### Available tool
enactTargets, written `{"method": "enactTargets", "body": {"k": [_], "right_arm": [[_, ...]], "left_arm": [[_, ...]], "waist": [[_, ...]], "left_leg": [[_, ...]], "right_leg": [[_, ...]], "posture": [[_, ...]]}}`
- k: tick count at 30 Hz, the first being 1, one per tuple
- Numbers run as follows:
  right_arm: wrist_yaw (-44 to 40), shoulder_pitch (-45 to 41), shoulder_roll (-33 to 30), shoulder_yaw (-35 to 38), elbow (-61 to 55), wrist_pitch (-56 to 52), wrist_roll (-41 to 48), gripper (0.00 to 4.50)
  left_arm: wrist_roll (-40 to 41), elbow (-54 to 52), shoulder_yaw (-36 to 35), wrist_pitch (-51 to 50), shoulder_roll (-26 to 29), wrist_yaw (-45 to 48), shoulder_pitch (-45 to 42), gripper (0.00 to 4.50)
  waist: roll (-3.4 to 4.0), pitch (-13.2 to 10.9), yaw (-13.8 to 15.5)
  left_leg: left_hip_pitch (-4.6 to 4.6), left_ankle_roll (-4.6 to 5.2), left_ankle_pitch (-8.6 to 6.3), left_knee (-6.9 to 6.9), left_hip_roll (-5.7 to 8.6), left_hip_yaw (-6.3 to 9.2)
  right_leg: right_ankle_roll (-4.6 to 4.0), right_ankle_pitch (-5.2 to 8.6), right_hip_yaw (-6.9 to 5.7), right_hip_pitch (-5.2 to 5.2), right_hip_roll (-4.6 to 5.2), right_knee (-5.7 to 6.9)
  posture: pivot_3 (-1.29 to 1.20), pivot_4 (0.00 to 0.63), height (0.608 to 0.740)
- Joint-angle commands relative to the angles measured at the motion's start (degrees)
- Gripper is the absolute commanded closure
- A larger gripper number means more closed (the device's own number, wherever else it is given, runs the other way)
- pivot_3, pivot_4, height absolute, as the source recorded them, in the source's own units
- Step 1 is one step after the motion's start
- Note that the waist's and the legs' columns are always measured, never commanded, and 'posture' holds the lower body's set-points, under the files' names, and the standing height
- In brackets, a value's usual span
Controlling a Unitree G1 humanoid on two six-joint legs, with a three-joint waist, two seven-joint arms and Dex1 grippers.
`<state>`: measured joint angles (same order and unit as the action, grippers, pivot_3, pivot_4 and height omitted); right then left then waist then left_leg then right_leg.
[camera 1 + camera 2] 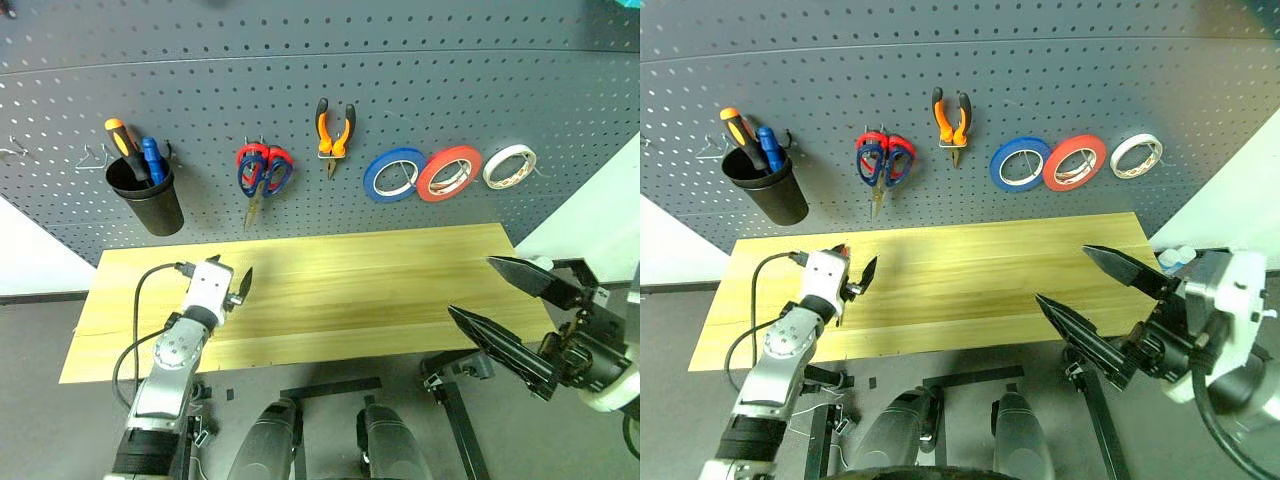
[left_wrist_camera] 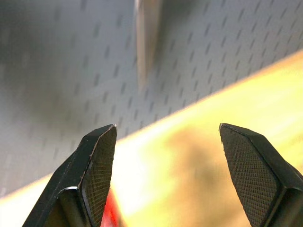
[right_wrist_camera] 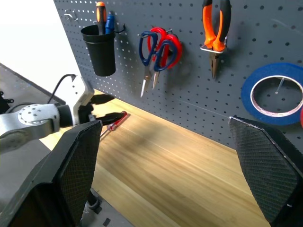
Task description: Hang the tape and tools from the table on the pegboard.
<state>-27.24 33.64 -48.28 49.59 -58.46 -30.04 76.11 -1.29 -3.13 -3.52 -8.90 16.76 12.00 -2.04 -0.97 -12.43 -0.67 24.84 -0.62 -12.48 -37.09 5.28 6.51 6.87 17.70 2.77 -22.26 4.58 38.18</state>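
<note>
The right black two-fingered gripper (image 1: 505, 300) is hovering spread wide off the light yellowish wooden table's (image 1: 350, 290) right near corner. The left gripper (image 3: 102, 109) is gaping above the slim red-handled screwdriver (image 3: 116, 121) lying near the table's left far edge. Beyond, the bright red tape roll (image 1: 449, 172) and orange-and-black pliers (image 1: 334, 130) are hanging on the dark grey pegboard (image 1: 300, 70).

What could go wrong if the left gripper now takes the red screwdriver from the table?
The red screwdriver is slim and lies flat on the table; the open left gripper may push or roll it instead of gripping. The scissors hang above it, so a lift could knock them.
</note>
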Motion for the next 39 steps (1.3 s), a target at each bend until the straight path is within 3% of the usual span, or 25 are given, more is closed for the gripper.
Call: {"method": "enactTargets", "body": {"k": [1,8,15,21,31,39], "right_arm": [[-0.95,0.23,0.17,3.52,-1.24,2.72,2.25,0.00],[-3.14,2.23,-0.80,6.61,-0.31,2.44,4.01,0.00],[-3.35,3.02,-1.23,6.87,-0.05,2.43,3.86,0.00],[-3.01,3.13,-1.99,6.89,0.43,1.84,3.61,0.00],[-2.78,4.10,-2.86,7.74,0.76,1.03,4.25,0.00],[-3.52,4.88,-4.17,9.87,1.36,-0.13,6.62,0.00]], "left_arm": [[2.24,-2.36,-4.31,-9.92,-0.97,-3.30,-2.06,0.90],[6.12,1.71,-9.64,-26.97,-2.01,-6.94,-10.86,0.90],[9.65,5.27,-14.28,-36.32,-4.38,-10.57,-15.60,0.90],[11.44,10.00,-16.75,-38.35,-5.50,-13.10,-19.14,0.90],[12.77,21.23,-17.85,-35.05,-1.10,-11.85,-27.41,0.90],[13.49,18.88,-18.66,-37.63,-0.73,-13.15,-25.01,0.90]], "waist": [[0.01,0.05,0.00],[-0.11,0.15,0.04],[-0.21,0.22,0.03],[-0.28,0.25,0.11],[-0.35,0.22,-0.13],[-0.51,0.06,-0.13]], "left_leg": [[-0.06,0.00,0.00,0.00,-0.01,0.00],[-0.36,0.00,0.00,0.01,-0.04,-0.02],[-0.35,0.01,0.00,0.09,-0.04,-0.06],[-0.35,0.00,-0.01,0.08,-0.04,-0.06],[-0.33,0.01,-0.02,0.14,-0.04,-0.06],[-0.30,0.03,-0.04,0.16,-0.05,-0.07]], "right_leg": [[-0.02,-0.01,0.00,0.06,0.00,0.00],[-0.02,-0.01,-0.06,0.42,0.00,-0.11],[0.00,0.00,-0.05,0.37,0.00,-0.11],[0.00,0.00,-0.04,0.39,0.01,-0.12],[0.00,0.00,-0.03,0.37,0.02,-0.20],[-0.02,0.01,0.01,0.34,0.07,-0.23]], "posture": [[-0.09,0.175,0.740],[-0.09,0.176,0.740],[-0.09,0.178,0.740],[-0.10,0.187,0.740],[-0.12,0.209,0.740],[-0.12,0.246,0.740]]}}
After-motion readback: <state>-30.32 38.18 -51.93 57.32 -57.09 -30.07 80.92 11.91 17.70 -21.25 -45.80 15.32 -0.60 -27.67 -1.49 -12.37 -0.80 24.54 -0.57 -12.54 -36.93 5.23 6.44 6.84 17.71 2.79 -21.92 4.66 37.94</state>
